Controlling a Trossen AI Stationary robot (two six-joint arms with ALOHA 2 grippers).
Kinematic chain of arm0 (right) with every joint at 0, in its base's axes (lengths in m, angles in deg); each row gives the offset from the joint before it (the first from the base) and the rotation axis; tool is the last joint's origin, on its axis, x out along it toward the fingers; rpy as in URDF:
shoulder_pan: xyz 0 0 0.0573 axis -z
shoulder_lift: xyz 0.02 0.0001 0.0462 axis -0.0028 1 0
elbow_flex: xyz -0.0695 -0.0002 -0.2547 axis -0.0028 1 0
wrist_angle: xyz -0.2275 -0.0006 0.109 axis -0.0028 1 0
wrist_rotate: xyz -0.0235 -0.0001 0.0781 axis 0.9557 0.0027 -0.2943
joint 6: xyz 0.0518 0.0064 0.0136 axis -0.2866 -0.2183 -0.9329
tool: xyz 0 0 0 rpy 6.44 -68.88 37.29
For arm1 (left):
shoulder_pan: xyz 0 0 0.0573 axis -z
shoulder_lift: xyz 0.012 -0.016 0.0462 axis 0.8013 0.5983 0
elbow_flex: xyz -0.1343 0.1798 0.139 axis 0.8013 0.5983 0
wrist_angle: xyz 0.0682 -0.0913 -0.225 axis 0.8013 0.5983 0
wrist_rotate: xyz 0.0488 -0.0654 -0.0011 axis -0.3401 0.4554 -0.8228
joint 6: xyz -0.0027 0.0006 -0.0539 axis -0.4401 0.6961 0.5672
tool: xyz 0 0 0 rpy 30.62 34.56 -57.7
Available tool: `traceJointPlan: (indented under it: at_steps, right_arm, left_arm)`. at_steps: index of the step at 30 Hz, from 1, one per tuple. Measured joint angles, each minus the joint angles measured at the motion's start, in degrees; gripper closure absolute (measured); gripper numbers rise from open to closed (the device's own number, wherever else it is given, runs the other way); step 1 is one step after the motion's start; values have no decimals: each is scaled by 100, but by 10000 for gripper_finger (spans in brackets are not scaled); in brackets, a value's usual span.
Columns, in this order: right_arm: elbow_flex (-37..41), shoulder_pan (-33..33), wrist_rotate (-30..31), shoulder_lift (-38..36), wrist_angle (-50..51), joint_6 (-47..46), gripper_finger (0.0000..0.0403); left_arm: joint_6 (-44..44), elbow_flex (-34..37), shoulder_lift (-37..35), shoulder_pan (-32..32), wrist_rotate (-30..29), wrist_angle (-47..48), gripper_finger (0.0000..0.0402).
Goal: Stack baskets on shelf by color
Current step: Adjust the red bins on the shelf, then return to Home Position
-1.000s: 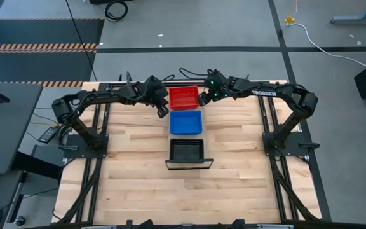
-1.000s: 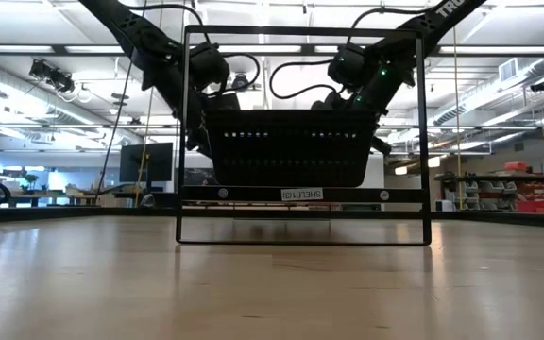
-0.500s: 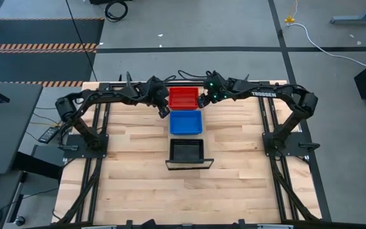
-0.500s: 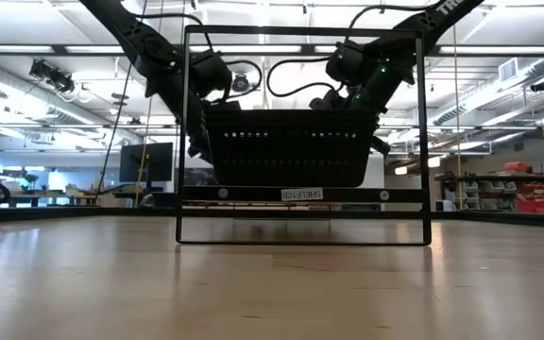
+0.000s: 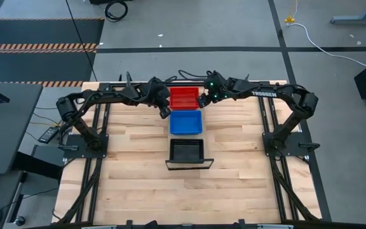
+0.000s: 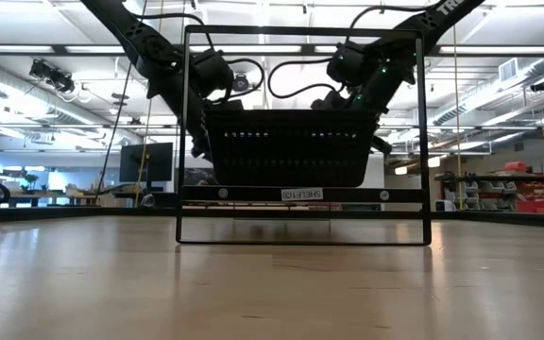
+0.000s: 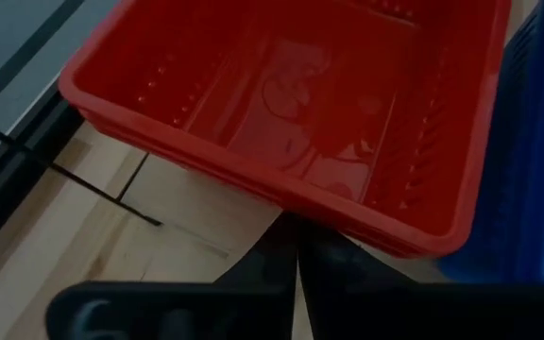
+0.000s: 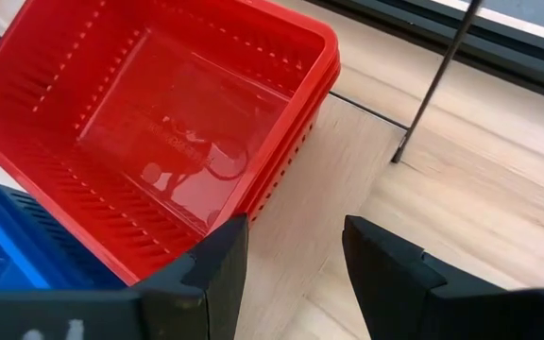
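Note:
A red basket [image 5: 183, 97] lies on the raised shelf at the far middle; its rim looks doubled [image 8: 324, 66], like two nested. A blue basket [image 5: 186, 122] lies just nearer. Nearest, a black basket [image 5: 186, 150] rests on the crossbar of the black shelf frame [image 6: 305, 194]. My left gripper [image 7: 297, 269] is shut, its tips at the red basket's left wall. My right gripper [image 8: 286, 255] is open beside the red basket's right wall, and nothing lies between its fingers. My left gripper slants down from the table's left. Its shut fingertips [image 7: 291, 247] are beside the red basket's left wall [image 7: 348, 222], close to its near corner. Whether they touch the wall I cannot tell. The basket sits flat on the shelf.
The black frame rails [image 5: 103, 127] run along both table sides, and a rail [image 8: 433, 85] crosses behind the red basket. Bare planks [image 5: 189, 197] fill the near half of the table. Both arm bases [image 5: 284, 143] stand at mid-table.

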Motion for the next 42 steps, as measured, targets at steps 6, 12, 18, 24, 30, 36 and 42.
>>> traceJointPlan:
  at_steps: [6,12,18,24,30,36,42]
  right_arm:
    - [0,24,-16,0,75,5,222]
    - [0,22,-26,0,142,17,222]
    - [2,20,-46,4,172,20,222]
    - [2,36,-14,-106,297,140,222]
    - [2,170,67,-526,528,324,222]
    - [0,196,-405,-1089,1216,323,222]
    - [0,-154,-924,-1654,2626,-125,222]
  left_arm:
    - [2,0,0,0,11,-46,390]
    - [13,0,7,0,19,-59,393]
    - [29,0,7,2,25,-28,373]
    - [124,-2,-41,-13,27,127,366]
    - [101,-13,-226,-74,20,385,375]
    - [236,-9,-869,-136,14,1043,373]
    - [821,-11,-1721,177,14,2112,371]
